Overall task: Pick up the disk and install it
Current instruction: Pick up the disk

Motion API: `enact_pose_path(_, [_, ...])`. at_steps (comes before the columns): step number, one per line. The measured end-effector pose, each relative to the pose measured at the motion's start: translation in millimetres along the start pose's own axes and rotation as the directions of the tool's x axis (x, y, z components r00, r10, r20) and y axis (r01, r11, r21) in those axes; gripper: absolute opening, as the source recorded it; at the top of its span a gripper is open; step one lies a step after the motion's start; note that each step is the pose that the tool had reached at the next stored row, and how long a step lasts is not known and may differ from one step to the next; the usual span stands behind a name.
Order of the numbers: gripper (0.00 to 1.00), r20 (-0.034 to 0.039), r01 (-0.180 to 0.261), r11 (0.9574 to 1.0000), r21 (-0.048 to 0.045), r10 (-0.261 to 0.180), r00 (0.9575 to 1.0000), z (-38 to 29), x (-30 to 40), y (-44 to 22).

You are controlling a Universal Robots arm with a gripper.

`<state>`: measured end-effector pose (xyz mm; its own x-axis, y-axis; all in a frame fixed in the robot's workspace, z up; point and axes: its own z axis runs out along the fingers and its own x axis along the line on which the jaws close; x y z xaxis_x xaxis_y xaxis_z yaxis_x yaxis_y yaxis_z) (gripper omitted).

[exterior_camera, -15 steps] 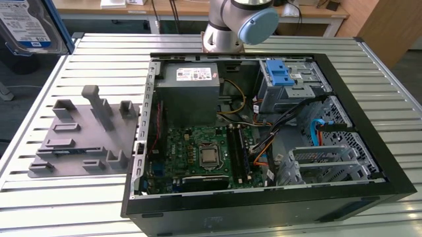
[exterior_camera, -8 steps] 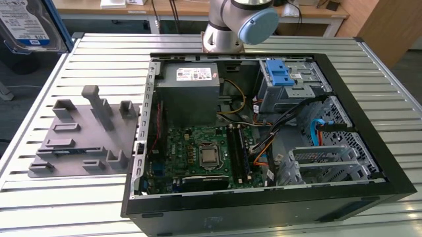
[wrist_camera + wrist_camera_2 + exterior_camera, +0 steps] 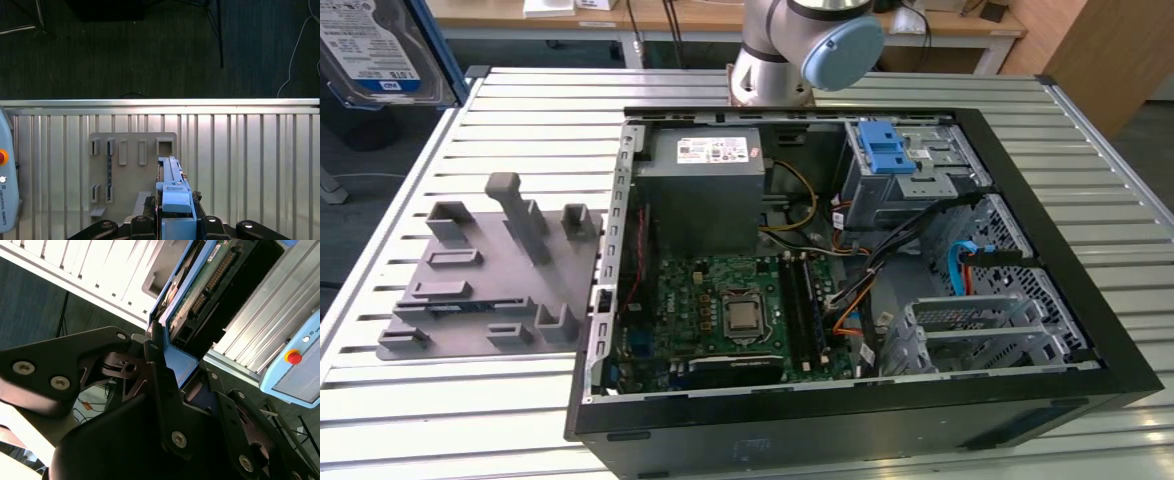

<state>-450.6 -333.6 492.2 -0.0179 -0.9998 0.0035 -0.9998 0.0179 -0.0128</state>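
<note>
Fingers of the black gripper (image 3: 180, 365) are clamped on the flat silver-metal disk (image 3: 200, 285) with blue plastic side rails. One finger (image 3: 156, 357) presses on each side near one end, as you can see in both wrist views. In the first wrist view the disk (image 3: 172, 182) stands edge-on in the gripper (image 3: 175, 212), so its blue rail faces the camera and its broad sides are hidden from you.

In the exterior view the disk (image 3: 374, 50) sits at the far left corner with its printed label towards you. The picture's edges cut it off, so you cannot make out there how it is held. It is well apart from the open black computer case (image 3: 854, 430) lying on the slatted metal table (image 3: 454, 400).

Left of the case lies a grey moulded fixture plate (image 3: 467, 290). Inside the case, the grey power-supply box (image 3: 707, 190) is at the far side. The blue latch (image 3: 887, 155) of the metal drive cage is to its right, and the green motherboard (image 3: 720, 310) is nearer. Cables hide part of the cage's lower front. The arm's grey base (image 3: 781, 50) stands beyond the case, its upper part cut off.
</note>
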Motion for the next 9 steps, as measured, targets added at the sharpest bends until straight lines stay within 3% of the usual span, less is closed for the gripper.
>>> enact_pose_path(9, [0.36,0.0,0.0,1.0,0.0001,0.0,1.0,0.1,12.5,-2.3])
